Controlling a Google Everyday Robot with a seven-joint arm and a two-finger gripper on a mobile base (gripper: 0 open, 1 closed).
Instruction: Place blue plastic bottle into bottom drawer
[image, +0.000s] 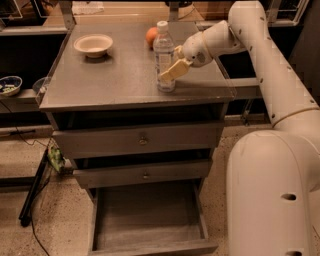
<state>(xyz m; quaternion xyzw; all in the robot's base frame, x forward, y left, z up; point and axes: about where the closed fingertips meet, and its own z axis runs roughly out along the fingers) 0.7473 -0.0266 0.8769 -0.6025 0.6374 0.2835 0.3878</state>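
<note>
The blue plastic bottle (162, 46), clear with a white cap, stands upright on the grey cabinet top (115, 80), right of centre. My gripper (169, 74) reaches in from the right and is at the bottle's lower half, partly in front of it. The bottle's base rests on the top. The bottom drawer (150, 220) is pulled out below, with a bare flat grey floor and a low front lip.
An orange (151, 36) sits just behind the bottle. A cream bowl (93, 45) stands at the back left of the top. Two knobbed drawers (142, 141) are closed above the open one. My white arm and base (272, 180) stand to the right.
</note>
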